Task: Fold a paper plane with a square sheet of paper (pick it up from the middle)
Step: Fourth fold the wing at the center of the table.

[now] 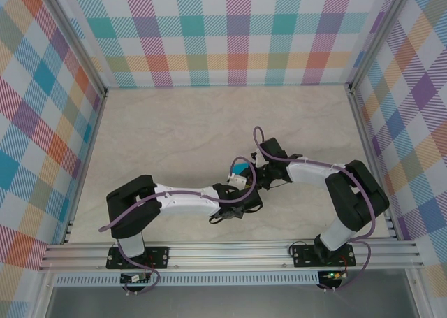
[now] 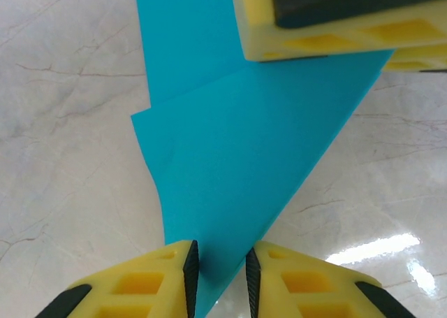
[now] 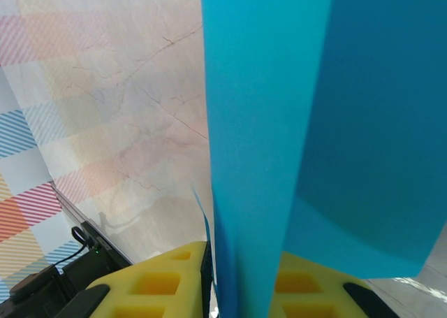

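At table [image 1: 174,136] centre, the teal sheet [image 2: 258,157] hangs part-folded between both arms, one diagonal flap overlapping.

Right gripper [image 3: 243,276]: jaws part open around the sheet's far edge, not clamped.

Left gripper [image 2: 221,269]: jaws narrowly parted, the sheet's pointed corner lying between them, not clamped.

Judgement: crease in progress. The right should close and hold firm while the left closes squarely on the corner, edges aligned first. No container in use.

1. In the top view, you get just a sliver of the teal paper [image 1: 241,168] at 12 o'clock of the wrists; the arms cover the rest.
2. In the left wrist view, the paper runs off at 12 and 6 o'clock; you can see that the left gripper [image 2: 222,251] does not pinch it.
3. In the right wrist view, the paper hides the pads of the right gripper [image 3: 244,262]; it is cut off at 12 and 3 o'clock.
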`<state>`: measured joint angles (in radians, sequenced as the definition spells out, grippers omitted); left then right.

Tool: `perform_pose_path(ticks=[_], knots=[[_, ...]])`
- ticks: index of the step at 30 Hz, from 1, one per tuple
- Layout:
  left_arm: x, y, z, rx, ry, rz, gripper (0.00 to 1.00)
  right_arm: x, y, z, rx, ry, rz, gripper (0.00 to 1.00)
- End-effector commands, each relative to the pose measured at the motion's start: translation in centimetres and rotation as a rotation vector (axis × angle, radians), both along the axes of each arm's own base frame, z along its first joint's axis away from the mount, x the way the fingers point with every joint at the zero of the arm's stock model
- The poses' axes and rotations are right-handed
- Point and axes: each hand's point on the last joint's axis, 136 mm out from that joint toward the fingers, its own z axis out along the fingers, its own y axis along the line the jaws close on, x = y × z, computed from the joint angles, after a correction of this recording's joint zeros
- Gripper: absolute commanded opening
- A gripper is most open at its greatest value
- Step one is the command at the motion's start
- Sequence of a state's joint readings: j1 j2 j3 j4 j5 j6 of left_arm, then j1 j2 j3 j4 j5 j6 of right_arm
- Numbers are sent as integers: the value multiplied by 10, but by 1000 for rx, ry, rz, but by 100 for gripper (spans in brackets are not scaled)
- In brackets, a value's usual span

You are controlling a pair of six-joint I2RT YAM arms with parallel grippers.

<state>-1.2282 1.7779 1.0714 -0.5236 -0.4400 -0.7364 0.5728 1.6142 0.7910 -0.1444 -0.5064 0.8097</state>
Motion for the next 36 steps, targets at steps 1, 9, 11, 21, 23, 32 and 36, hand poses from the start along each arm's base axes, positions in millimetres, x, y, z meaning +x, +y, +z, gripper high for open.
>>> perform_pose_path(ticks=[1,9,11,21,23,32,36], knots=[[-4,-4,3,13,-17,1,24,-3,2,3,8,-4,37,20],[-4,-1,1,-5,-17,36,17,-4,1,1,3,-2,42,20],[-3,0,1,-6,-21,48,15,-5,0,0,0,1,40,20],[-4,1,1,-145,5,64,9,-1,-19,22,33,-72,-14,32],[-3,2,0,-194,19,70,9,-1,-27,30,37,-100,-30,38],[0,-2,4,-402,78,53,9,-14,-54,50,33,-200,-70,51],[1,1,1,-461,111,55,9,-21,-52,52,74,-210,-53,50]])
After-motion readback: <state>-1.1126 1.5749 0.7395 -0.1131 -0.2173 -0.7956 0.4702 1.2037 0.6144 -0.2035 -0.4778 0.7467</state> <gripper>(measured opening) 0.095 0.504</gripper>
